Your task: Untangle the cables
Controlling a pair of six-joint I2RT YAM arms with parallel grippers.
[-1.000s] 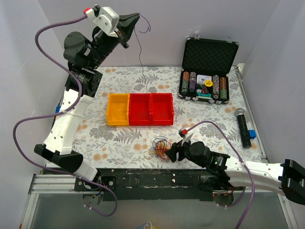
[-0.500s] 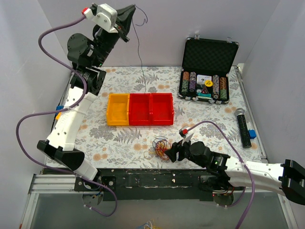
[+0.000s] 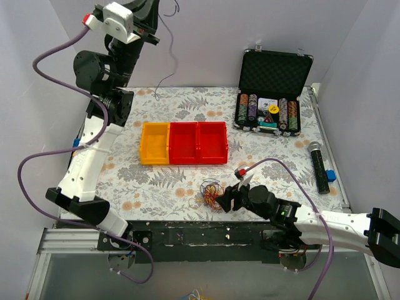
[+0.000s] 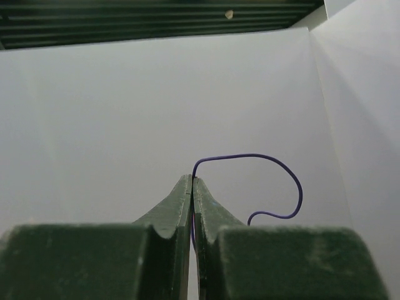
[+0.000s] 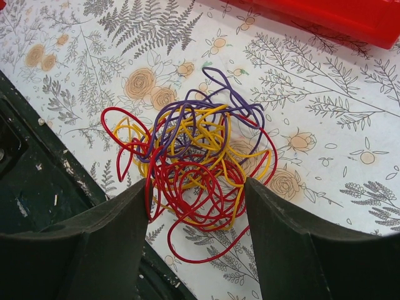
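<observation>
The cables are a small tangle (image 3: 210, 191) of red, yellow and purple wire near the table's front edge. In the right wrist view the tangle (image 5: 194, 156) lies on the flowered cloth, and its near red loops reach between the fingers. My right gripper (image 3: 220, 203) (image 5: 197, 182) stands open around that near side. High at the back left, my left gripper (image 3: 152, 11) (image 4: 192, 180) is shut on a single purple strand (image 4: 278, 164). That strand (image 3: 174, 59) hangs down, its lower end close to the table's back edge.
A yellow bin (image 3: 154, 144) and a double red bin (image 3: 198, 142) stand mid-table. An open black case of poker chips (image 3: 273, 94) sits at the back right. A black microphone (image 3: 319, 166) lies by the right edge. A dark rail runs along the front edge.
My left gripper has risen and swung left with the purple strand, and the strand's lower end has trailed left along the back of the table. The right arm and tangle have not moved.
</observation>
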